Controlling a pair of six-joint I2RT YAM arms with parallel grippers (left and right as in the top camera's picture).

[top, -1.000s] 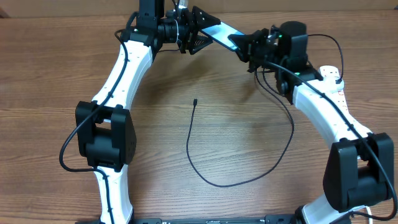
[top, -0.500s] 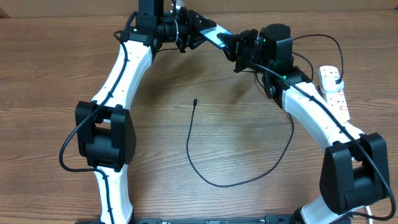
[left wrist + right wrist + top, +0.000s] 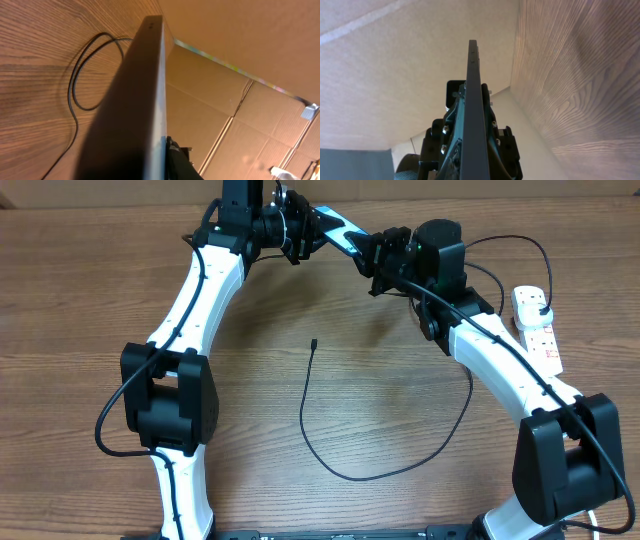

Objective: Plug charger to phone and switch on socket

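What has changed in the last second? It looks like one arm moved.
The right arm swung left, bringing the right gripper closer to the left gripper. Less of the phone now shows between them, and more of the socket is uncovered. The phone stays up off the table between the two grippers, and the charger lies unmoved.
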